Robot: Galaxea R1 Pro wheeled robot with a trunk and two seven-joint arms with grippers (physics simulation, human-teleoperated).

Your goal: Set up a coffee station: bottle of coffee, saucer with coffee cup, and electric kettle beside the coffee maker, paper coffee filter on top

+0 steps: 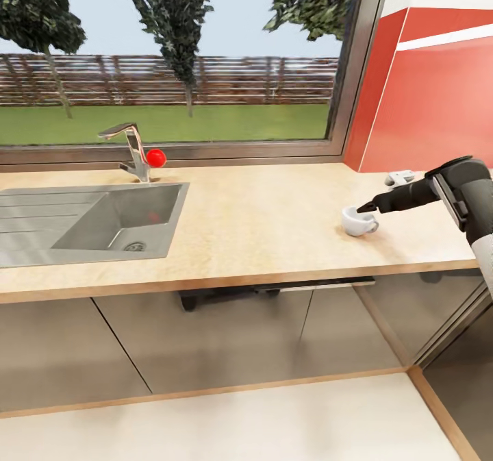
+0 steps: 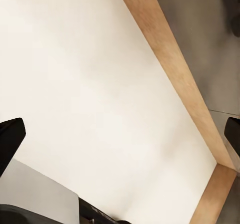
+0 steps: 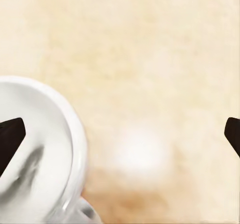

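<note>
White cup [image 1: 359, 221] is sitting upright on the counter [image 1: 260, 214], right of the sink [image 1: 82, 218]; no writing is showing on it. Your right gripper [image 1: 370, 207] is hanging over its rim, fingers spread apart. Your left gripper [image 2: 120, 134] is also gaping wide.

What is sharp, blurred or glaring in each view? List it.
Head view: crisp, evenly lit; small white ceramic coffee cup casts a faint shadow on the pale wood-grain countertop. Right wrist view: close and soft, the cup's rim blurred, a bright glare patch on the countertop. Left wrist view: soft, evenly lit cream floor.
</note>
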